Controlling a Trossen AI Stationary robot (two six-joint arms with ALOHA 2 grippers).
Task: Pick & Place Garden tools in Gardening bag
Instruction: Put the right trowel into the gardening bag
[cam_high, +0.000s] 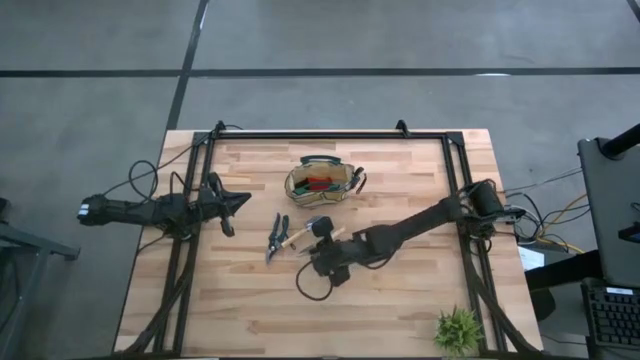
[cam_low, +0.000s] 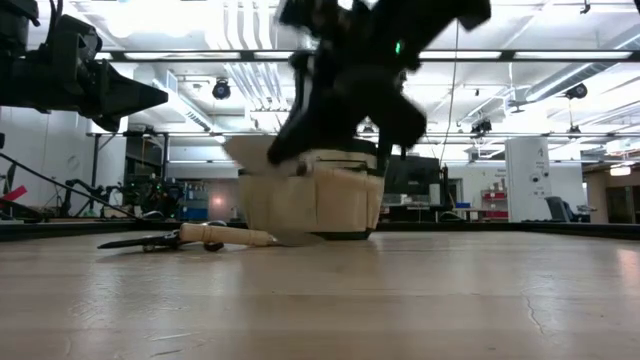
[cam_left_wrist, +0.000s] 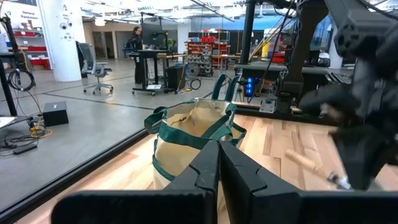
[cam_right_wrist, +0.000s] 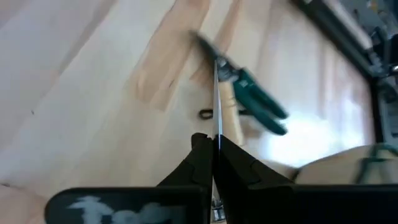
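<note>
The tan gardening bag (cam_high: 322, 180) with green trim stands upright at the table's far middle, with red and green items inside. Dark-handled pruning shears (cam_high: 275, 235) lie flat on the wood to its near left. A wooden trowel handle (cam_low: 225, 236) lies on the table beside them. My right gripper (cam_right_wrist: 214, 140) is shut on a thin silver blade, above the table beside the shears and handle (cam_high: 320, 235). My left gripper (cam_left_wrist: 219, 168) is shut and empty, hovering at the table's left (cam_high: 238, 203). My right gripper pinches a thin silver blade (cam_right_wrist: 215, 106) between its two fingers; the blade shows edge-on and sticks out forward past the fingertips. In the low view the gripper (cam_low: 295, 140) is well above the table. The fingers hide part of the tool.
A small green plant (cam_high: 458, 330) stands at the table's near right corner. A black frame rail (cam_high: 330, 133) runs along the table's far edge and down both sides. The near middle of the table is bare wood (cam_high: 300, 320).
</note>
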